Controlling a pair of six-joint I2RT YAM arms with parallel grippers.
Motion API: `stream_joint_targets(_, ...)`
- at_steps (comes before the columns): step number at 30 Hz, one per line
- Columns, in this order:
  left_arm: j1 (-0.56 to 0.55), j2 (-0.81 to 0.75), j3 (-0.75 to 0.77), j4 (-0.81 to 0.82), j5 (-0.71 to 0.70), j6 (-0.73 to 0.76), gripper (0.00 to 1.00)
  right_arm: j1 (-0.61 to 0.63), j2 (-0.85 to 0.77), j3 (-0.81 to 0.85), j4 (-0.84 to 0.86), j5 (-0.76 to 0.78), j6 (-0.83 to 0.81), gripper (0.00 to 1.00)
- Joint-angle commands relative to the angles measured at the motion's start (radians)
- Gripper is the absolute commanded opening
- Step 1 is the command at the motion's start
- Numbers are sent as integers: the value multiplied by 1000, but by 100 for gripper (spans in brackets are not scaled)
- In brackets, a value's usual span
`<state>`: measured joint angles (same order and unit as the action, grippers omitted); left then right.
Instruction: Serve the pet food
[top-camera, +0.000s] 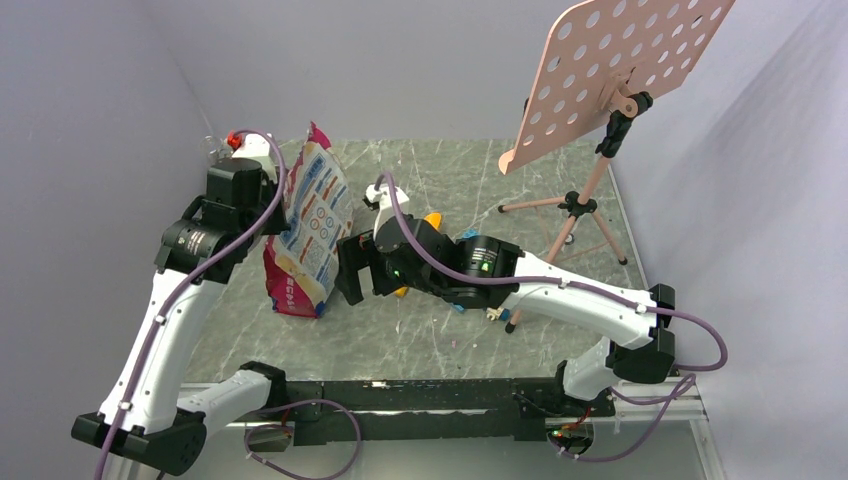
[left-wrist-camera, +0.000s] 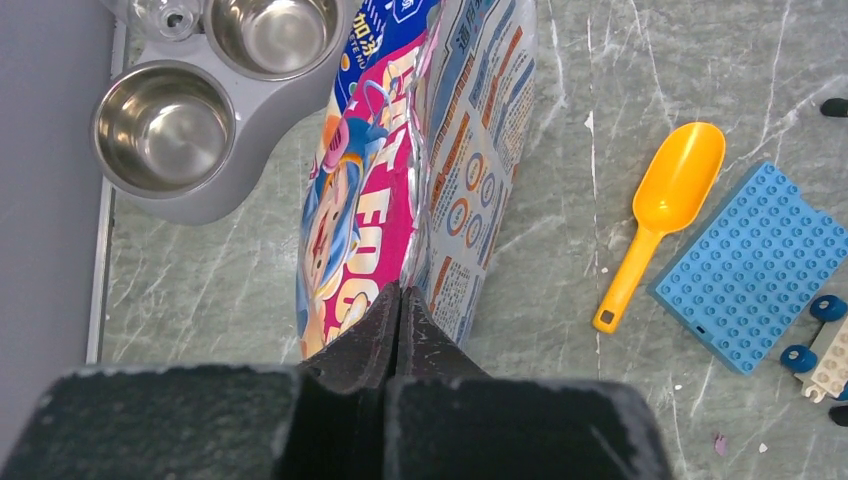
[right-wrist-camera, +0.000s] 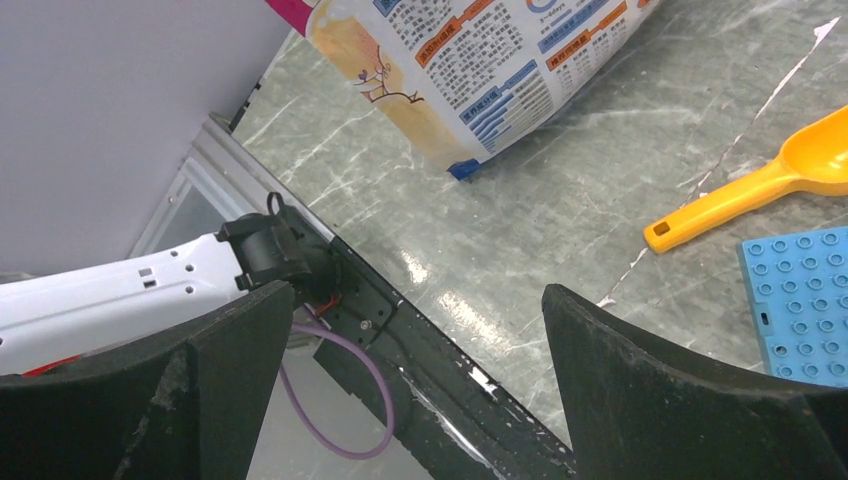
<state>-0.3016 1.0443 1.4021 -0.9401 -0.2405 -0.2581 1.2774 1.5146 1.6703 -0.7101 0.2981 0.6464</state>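
The glossy pink cartoon-printed pouch (top-camera: 312, 225) stands tilted at the table's left, its bottom on the surface. My left gripper (top-camera: 278, 215) is shut on an edge of the pouch (left-wrist-camera: 400, 170); the fingertips (left-wrist-camera: 385, 310) pinch the foil. My right gripper (top-camera: 350, 275) is open and empty, just right of the pouch's lower end. In the right wrist view the gripper (right-wrist-camera: 415, 292) hangs over the table, with the pouch (right-wrist-camera: 480, 60) beyond it. No kibble shows. The twin steel bowls (left-wrist-camera: 165, 130) look empty.
The grey bowl stand (left-wrist-camera: 225, 190) sits at the far left by the wall. An orange-yellow scoop (left-wrist-camera: 665, 210) and a blue studded baseplate (left-wrist-camera: 755, 265) lie right of the pouch. A pink perforated music stand (top-camera: 610, 80) rises at the back right.
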Motion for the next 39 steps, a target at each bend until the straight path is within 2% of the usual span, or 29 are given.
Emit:
stream_joint_targets(1, 1, 28, 27, -56, -32, -49, 0, -15, -53, -13, 12, 18, -8, 100)
stream_joint_targets(6, -1, 41, 58, -149, -6, -154, 0, -24, -73, -31, 14, 21, -4, 100)
stream_joint_targets(13, -25, -67, -49, -10, 250, -487, 0, -44, -75, -18, -10, 11, -4, 100)
stream_joint_targets(20, -114, -58, -10, 44, 244, -645, 0, -94, -40, 49, -49, -38, 9, 100)
stream_joint_targets(27, -117, -23, 56, 33, 217, -638, 0, -224, 53, 121, -86, -179, 41, 99)
stream_joint_targets(30, -118, -42, 33, 53, 221, -639, 0, -283, 163, 265, -137, -280, 60, 99)
stream_joint_targets(32, -118, -54, 18, 54, 223, -640, 0, -297, 234, 385, -179, -285, 91, 97)
stream_joint_targets(35, -117, -82, -16, 58, 208, -608, 0, -315, 342, 530, -254, -274, 179, 92)
stream_joint_targets(39, -117, -111, -41, 64, 216, -557, 0, -353, 436, 584, -214, -391, 269, 77)
